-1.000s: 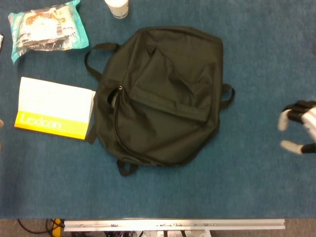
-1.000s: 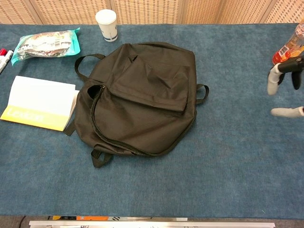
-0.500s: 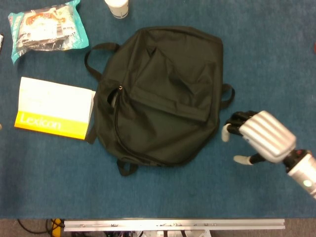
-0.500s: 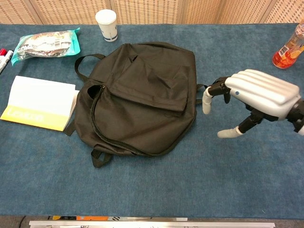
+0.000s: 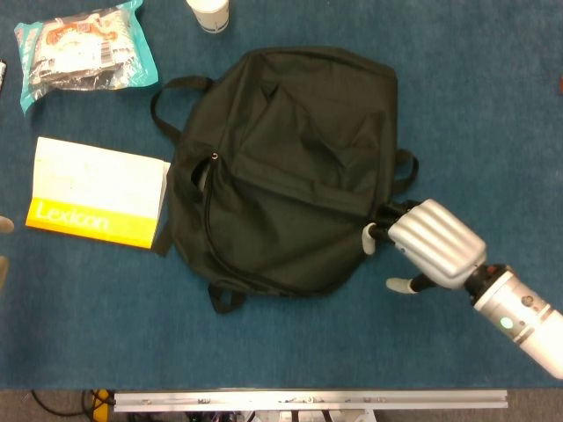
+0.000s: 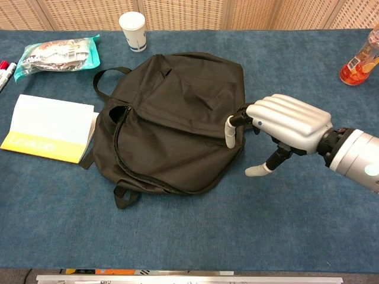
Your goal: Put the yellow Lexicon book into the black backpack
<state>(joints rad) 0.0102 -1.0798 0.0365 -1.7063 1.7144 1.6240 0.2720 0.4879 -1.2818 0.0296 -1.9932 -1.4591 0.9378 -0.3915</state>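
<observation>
The yellow and white Lexicon book (image 5: 97, 193) (image 6: 50, 129) lies flat on the blue table, just left of the black backpack (image 5: 281, 158) (image 6: 177, 118). The backpack lies flat, and its curved zipper (image 5: 209, 230) on the side nearest the book is partly undone. My right hand (image 5: 427, 242) (image 6: 284, 121) is at the backpack's right lower edge. Its fingertips (image 6: 230, 134) hover above the fabric, its thumb is apart over the table, and it holds nothing. Two pale slivers (image 5: 3, 225) at the left edge of the head view look like my left hand's fingertips.
A teal snack bag (image 5: 84, 48) and a white paper cup (image 5: 208, 12) lie at the back left. A bottle of orange liquid (image 6: 358, 59) stands at the back right, and markers (image 6: 5, 70) lie at the far left. A metal rail (image 5: 308, 401) runs along the table's front edge.
My right hand has come in from the right edge, moving left to the backpack's right side. The pale slivers at the left edge have grown slightly. Book and backpack have not moved.
</observation>
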